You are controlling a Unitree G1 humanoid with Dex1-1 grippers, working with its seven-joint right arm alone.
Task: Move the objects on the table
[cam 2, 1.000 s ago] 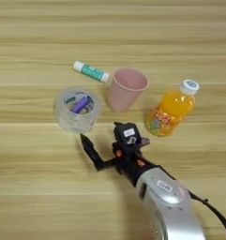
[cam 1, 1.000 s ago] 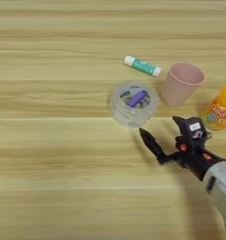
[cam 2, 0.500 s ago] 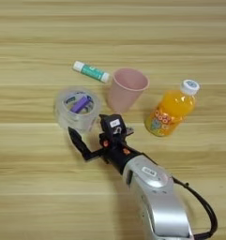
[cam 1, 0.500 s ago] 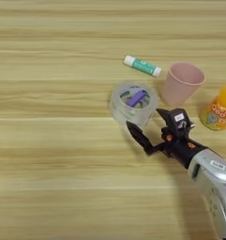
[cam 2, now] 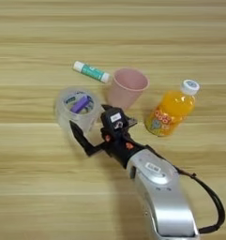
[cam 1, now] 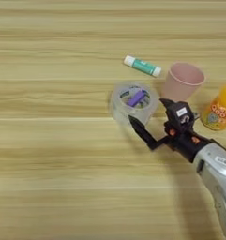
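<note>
We see the right gripper (cam 2: 92, 127) with its two black fingers (cam 2: 80, 138) spread wide, one on each side of the near right wall of the squat clear round roll of tape with a purple stick inside. We cannot tell whether they touch it. Just beyond the fingers stands a pink plastic cup (cam 2: 126, 87), and past that lies a green and white tube (cam 2: 91, 71). To their right, on the light wood-grain table (cam 2: 34, 187), stands the small orange juice bottle (cam 2: 171, 109) with its white cap.
</note>
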